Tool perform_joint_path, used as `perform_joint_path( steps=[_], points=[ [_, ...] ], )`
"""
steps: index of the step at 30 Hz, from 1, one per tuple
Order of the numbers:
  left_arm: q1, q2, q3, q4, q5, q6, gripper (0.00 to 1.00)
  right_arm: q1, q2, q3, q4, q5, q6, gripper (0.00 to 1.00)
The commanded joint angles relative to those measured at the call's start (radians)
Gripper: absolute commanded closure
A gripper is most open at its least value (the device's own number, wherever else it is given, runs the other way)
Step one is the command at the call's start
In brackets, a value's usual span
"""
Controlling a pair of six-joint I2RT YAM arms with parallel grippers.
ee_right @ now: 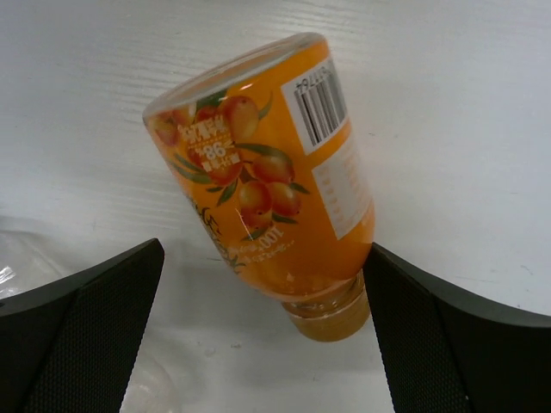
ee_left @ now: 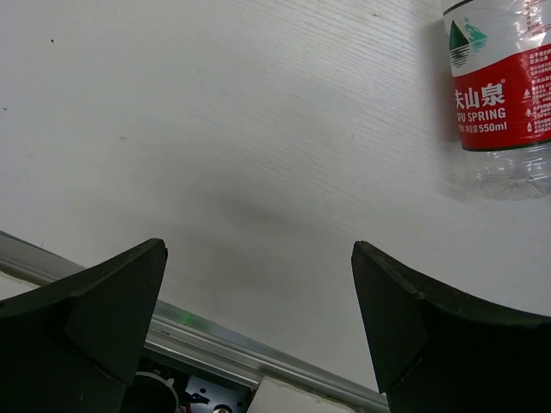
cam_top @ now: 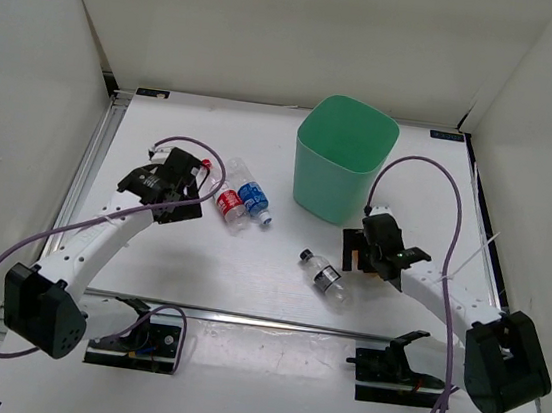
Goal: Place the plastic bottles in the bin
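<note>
White, finely grained table point(cam_top: 244, 303), walled in white on three sides, metal rail along the near edge. Toward the far right: tall mint-green bin point(cam_top: 340, 174), smooth plastic, rounded-square mouth, tapering sides, upright. Over bare tabletop, the left gripper point(ee_left: 258, 249), black jaws wide apart, only white surface between them. Just this side of the bin, the right gripper point(ee_right: 264, 249), jaws spread wide either side of the orange bottle point(ee_right: 267, 172) lying on its side, glossy fruit-printed wrap; almost hidden from above. Legible only from the left wrist: print on the red-label bottle point(ee_left: 499, 95), clear and crinkled, off beyond one fingertip. Plain from above: blue-label bottle point(cam_top: 253, 197) just beside the red-label one, dark-label bottle point(cam_top: 326, 276) close beside the right gripper and the orange bottle.
</note>
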Motion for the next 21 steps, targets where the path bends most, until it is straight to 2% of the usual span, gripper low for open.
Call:
perform_joint_path(
  steps=[1, 4, 8, 15, 16, 18, 19, 21],
  points=[
    [-0.013, 0.012, 0.036, 0.004, -0.009, 0.005, 0.00, -0.009, 0.003, -0.045, 0.128, -0.010, 0.007, 0.01],
    [-0.022, 0.022, 0.036, 0.004, 0.011, 0.005, 0.00, -0.032, 0.051, -0.020, 0.128, -0.010, -0.002, 0.01],
    [-0.022, 0.031, 0.017, 0.004, 0.033, 0.005, 0.00, -0.074, 0.071, -0.001, 0.081, -0.010, 0.036, 0.15],
    [-0.022, 0.040, -0.001, 0.004, 0.065, -0.004, 0.00, -0.118, 0.089, 0.040, 0.019, -0.044, 0.105, 0.22],
    [-0.022, 0.049, -0.001, 0.013, 0.065, -0.004, 0.00, -0.118, 0.100, 0.040, 0.019, -0.044, 0.105, 0.29],
    [-0.022, 0.049, -0.001, 0.013, 0.076, -0.004, 0.00, -0.118, 0.111, 0.053, 0.010, -0.044, 0.116, 0.37],
    [-0.022, 0.060, -0.001, 0.013, 0.076, -0.004, 0.00, -0.118, 0.123, 0.063, 0.010, -0.044, 0.125, 0.44],
    [-0.022, 0.060, -0.001, 0.013, 0.085, -0.004, 0.00, -0.118, 0.134, 0.074, -0.003, -0.044, 0.136, 0.49]
  ],
)
